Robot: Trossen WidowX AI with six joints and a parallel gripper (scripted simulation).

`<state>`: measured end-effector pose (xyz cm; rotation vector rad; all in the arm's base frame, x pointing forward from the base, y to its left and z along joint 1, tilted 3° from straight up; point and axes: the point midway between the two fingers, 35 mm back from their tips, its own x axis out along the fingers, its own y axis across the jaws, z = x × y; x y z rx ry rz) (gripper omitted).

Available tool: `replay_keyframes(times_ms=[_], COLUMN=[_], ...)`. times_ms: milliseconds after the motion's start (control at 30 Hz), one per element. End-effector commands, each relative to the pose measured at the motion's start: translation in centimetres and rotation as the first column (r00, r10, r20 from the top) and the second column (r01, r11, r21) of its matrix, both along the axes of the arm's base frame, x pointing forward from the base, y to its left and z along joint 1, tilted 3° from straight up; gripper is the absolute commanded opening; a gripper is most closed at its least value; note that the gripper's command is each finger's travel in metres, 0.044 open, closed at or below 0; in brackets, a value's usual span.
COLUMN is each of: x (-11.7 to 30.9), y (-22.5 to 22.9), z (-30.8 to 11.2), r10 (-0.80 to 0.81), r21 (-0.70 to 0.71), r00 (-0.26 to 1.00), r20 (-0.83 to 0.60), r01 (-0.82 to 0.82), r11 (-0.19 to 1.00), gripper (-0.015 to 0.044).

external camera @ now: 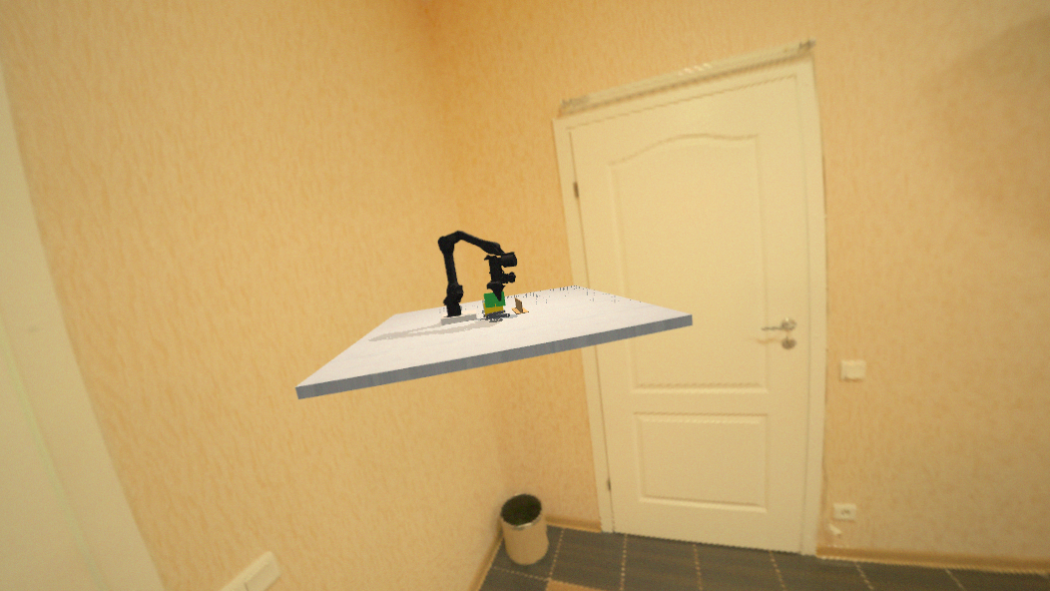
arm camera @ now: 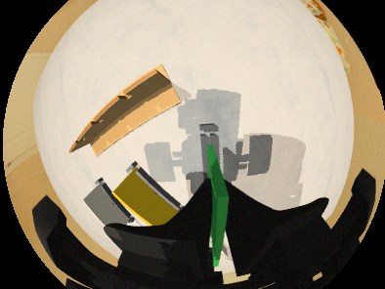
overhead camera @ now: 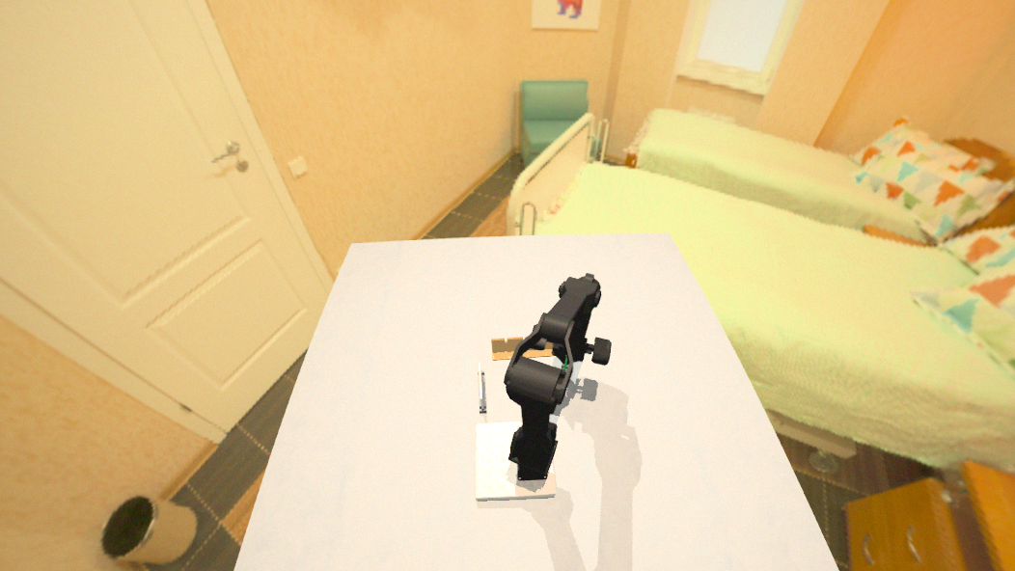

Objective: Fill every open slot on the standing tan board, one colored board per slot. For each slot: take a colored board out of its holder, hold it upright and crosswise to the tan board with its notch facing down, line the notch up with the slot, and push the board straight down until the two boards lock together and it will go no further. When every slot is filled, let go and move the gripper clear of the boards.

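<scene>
Lifting board 1 seems the step in hand: the claw (external camera: 498, 296) (arm camera: 213, 183) grips the green board (external camera: 493, 299) (arm camera: 220, 210), apparently above its holder, inward from the counter's (overhead camera: 397, 284) (external camera: 440, 345) edges; next, carry it to the tan board (overhead camera: 505, 346) (external camera: 519, 305) (arm camera: 132, 104).

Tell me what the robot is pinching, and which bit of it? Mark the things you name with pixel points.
The green board (external camera: 494, 299) (arm camera: 220, 210). The gripper (arm camera: 213, 183) pinches its two flat faces, near the top edge.

The tan board's (overhead camera: 503, 347) far end is hidden, apparently behind the arm (overhead camera: 535, 379), from above.
</scene>
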<state>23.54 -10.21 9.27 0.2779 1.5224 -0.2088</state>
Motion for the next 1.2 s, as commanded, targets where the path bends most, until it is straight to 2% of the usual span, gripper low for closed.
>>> replay_keyframes(times_ms=[0, 633, 1167], x=[0.1, 0.0, 3.6], y=[-0.2, -0.3, 0.6], z=[1.2, 5.1, 5.8], r10=[0.005, 0.006, 0.11], r21=[-0.007, -0.007, -0.012], r00=[1.0, 1.0, 0.994], r20=[0.009, 0.009, 0.015], r01=[-0.005, -0.006, -0.11], r11=[1.0, 1.0, 0.994], gripper=[0.0, 0.0, 0.0])
